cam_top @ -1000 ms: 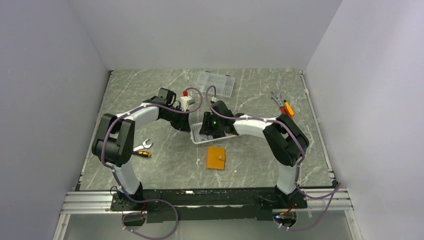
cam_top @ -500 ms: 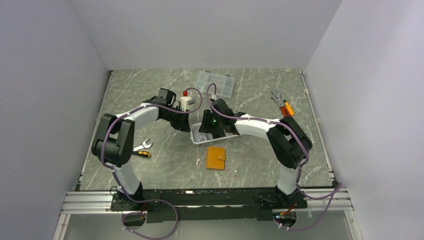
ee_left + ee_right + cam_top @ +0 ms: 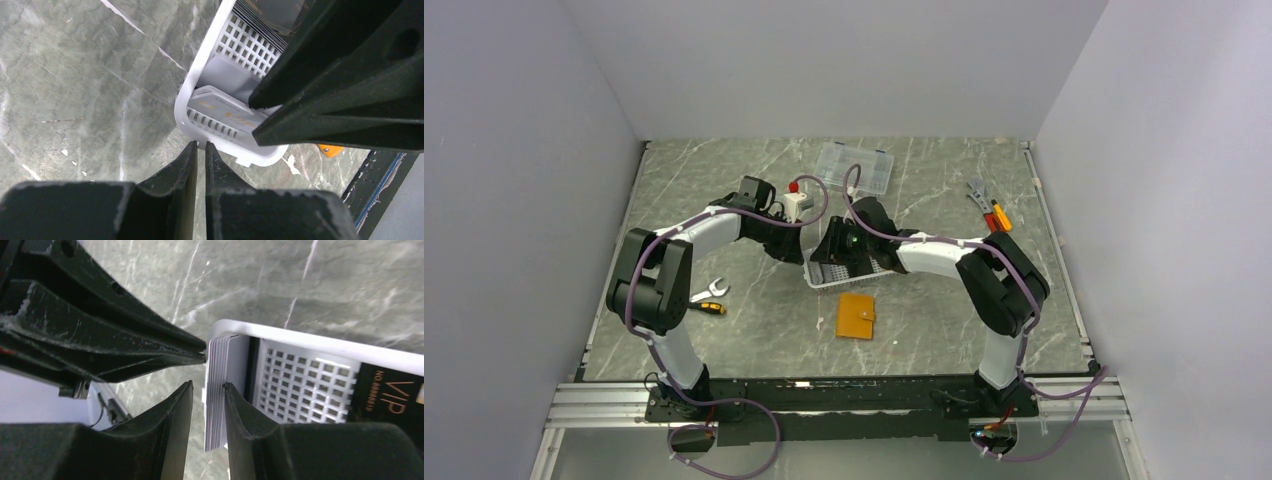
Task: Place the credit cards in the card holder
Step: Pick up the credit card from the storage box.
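Right gripper (image 3: 208,385): it is down at the end of the white basket (image 3: 187,100), with one finger on each side of a stack of grey-white cards (image 3: 216,390). One finger touches the stack and the other shows a thin gap, so I cannot tell if it is already pressing.
Left gripper (image 3: 201,146): its fingers are almost together, with the edge of the white basket pinched between them. The tips are on the basket rim, at the same corner.
Stack of grey-white cards: it stands on its edge against the end wall of the basket. The outer card has gold letters.
Black card (image 3: 385,390): it lies flat on the basket floor, further inside, with "VIP" printed on it.
Card holder (image 3: 856,316): orange and folded shut, it lies flat on the table (image 3: 754,330), nearer to the arm bases than the basket and apart from it. No gripper touches it.
Other things: a wrench (image 3: 707,297) lies near the left arm. A clear box (image 3: 856,167) is at the far side of the table.
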Action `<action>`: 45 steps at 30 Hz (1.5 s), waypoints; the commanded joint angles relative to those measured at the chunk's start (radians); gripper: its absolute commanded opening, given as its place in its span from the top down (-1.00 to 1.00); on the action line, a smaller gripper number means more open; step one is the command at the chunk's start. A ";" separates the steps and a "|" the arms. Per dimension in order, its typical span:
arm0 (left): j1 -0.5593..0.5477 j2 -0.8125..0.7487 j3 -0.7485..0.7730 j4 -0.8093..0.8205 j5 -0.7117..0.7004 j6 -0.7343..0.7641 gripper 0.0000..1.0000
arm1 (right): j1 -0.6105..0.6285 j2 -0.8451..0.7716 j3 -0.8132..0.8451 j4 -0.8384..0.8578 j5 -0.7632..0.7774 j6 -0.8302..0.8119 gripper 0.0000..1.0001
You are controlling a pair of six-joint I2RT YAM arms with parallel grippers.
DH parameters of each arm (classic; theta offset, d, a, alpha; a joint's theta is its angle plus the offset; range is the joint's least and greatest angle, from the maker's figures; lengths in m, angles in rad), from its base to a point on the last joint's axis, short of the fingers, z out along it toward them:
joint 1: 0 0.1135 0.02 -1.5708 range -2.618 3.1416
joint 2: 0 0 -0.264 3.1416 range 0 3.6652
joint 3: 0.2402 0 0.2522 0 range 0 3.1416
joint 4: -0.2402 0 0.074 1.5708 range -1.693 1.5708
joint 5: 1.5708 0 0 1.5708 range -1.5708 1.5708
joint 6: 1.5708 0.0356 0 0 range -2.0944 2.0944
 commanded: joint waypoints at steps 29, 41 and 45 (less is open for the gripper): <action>-0.010 -0.047 0.010 -0.028 0.004 0.022 0.78 | -0.006 0.082 0.081 -0.102 0.013 -0.067 0.58; 0.040 -0.104 0.137 -0.151 0.103 0.062 0.61 | -0.055 -0.016 0.035 -0.054 -0.068 -0.091 1.00; 0.044 -0.118 0.161 -0.159 0.179 0.050 0.44 | -0.082 -0.063 -0.001 0.019 -0.134 -0.075 1.00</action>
